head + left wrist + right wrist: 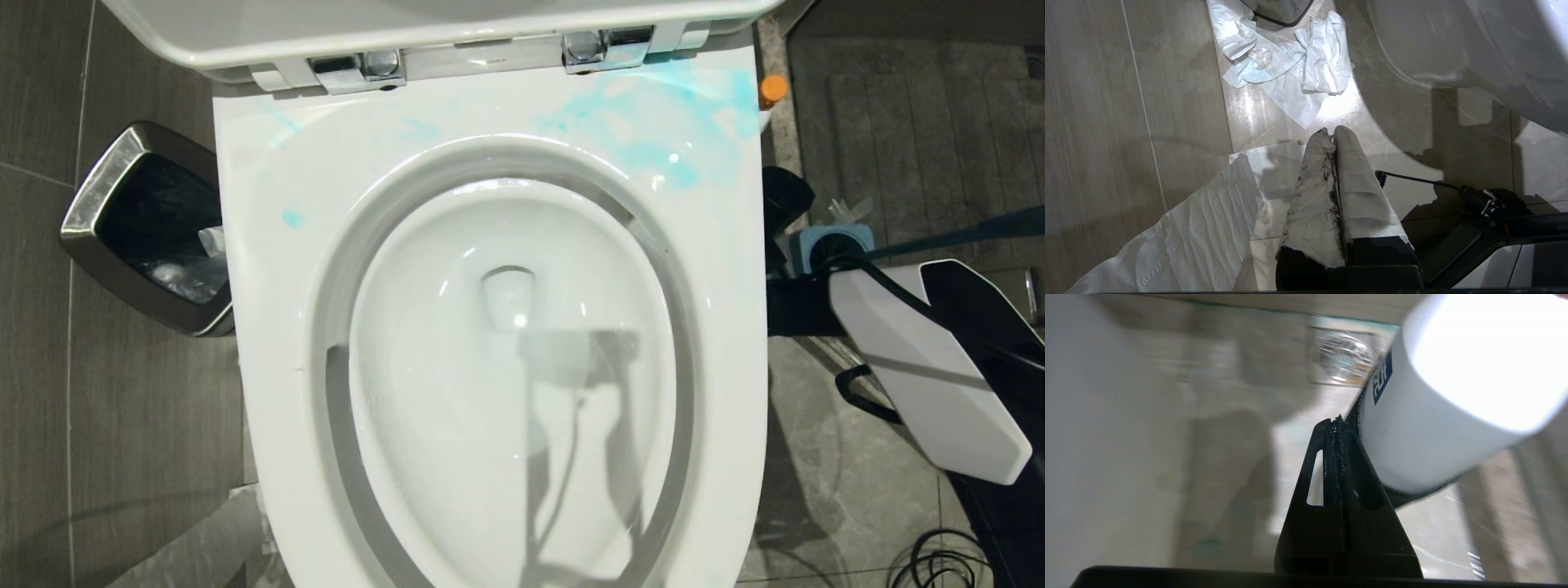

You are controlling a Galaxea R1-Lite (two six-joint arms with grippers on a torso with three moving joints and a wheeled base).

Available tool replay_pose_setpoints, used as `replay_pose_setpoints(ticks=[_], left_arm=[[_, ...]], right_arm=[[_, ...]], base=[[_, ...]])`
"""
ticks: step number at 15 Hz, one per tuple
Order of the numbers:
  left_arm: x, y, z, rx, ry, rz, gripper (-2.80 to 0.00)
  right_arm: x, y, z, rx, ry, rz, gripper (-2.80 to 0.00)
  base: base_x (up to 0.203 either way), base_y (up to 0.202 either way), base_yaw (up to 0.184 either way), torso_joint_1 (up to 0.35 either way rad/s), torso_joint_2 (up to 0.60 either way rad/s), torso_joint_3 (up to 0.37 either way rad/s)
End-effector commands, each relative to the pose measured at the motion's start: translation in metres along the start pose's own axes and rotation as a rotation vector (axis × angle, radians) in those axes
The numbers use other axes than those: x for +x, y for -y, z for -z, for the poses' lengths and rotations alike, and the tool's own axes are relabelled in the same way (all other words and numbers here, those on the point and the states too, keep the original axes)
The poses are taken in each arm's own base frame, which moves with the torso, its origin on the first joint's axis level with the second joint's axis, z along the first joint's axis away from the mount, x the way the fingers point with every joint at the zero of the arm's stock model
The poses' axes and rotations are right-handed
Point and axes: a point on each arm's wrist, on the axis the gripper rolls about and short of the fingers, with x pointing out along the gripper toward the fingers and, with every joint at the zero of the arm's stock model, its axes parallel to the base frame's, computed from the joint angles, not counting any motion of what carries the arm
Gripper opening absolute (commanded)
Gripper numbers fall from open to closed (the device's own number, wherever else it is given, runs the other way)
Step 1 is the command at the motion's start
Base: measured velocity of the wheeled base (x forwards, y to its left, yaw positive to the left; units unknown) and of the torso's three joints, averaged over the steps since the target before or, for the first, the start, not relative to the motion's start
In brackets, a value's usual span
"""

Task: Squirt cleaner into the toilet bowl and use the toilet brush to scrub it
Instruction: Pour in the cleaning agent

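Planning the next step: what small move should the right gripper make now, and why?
Probably open the right gripper. Its fingers are shut with nothing between them, and the cleaner bottle is right beside them. Blue smears mark the rim, but the toilet bowl itself looks clean, so squirting seems still due. The left gripper idles shut above the floor.

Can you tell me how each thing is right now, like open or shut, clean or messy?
toilet lid: up.
toilet bowl: open, clear water inside.
toilet rim: smeared with blue.
waste bin: open, trash inside.
cleaner: orange cap on, standing beside the toilet.
tissues: crumpled on the floor.
left pincer: shut, empty.
right pincer: shut, empty.
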Motion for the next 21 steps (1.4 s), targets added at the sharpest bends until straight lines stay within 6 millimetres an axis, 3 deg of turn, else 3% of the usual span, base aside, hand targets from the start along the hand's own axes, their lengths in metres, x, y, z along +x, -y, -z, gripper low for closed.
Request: replay_pose_setpoints(ticks=[1, 11, 16, 18, 21], left_arm=[[0.000, 0.000, 0.000, 0.000, 0.000, 0.000, -2.80], [0.000, 0.000, 0.000, 0.000, -0.001, 0.000, -2.80], [0.000, 0.000, 0.000, 0.000, 0.000, 0.001, -2.80], [0.000, 0.000, 0.000, 0.000, -0.002, 0.000, -2.80], [0.000, 0.000, 0.000, 0.000, 0.000, 0.000, -2.80]], right_arm=[[0.001, 0.006, -0.005, -0.014, 0.001, 0.036, -2.80], [-0.014, 0.022, 0.008, -0.059, -0.101, 0.070, -2.80], [-0.057, 0.023, 0.032, -0.035, -0.297, -0.030, -2.80], [-0.067, 0.027, 0.022, -0.018, -0.318, -0.073, -2.80], [-0.066, 0.034, 0.017, -0.028, -0.314, -0.066, -2.80]], base=[[0.000, 0.000, 0.000, 0.000, 0.00, 0.000], [0.000, 0.000, 0.000, 0.000, 0.00, 0.000], [0.000, 0.000, 0.000, 0.000, 0.00, 0.000], [0.000, 0.000, 0.000, 0.000, 0.00, 0.000], [0.000, 0.000, 0.000, 0.000, 0.00, 0.000]])
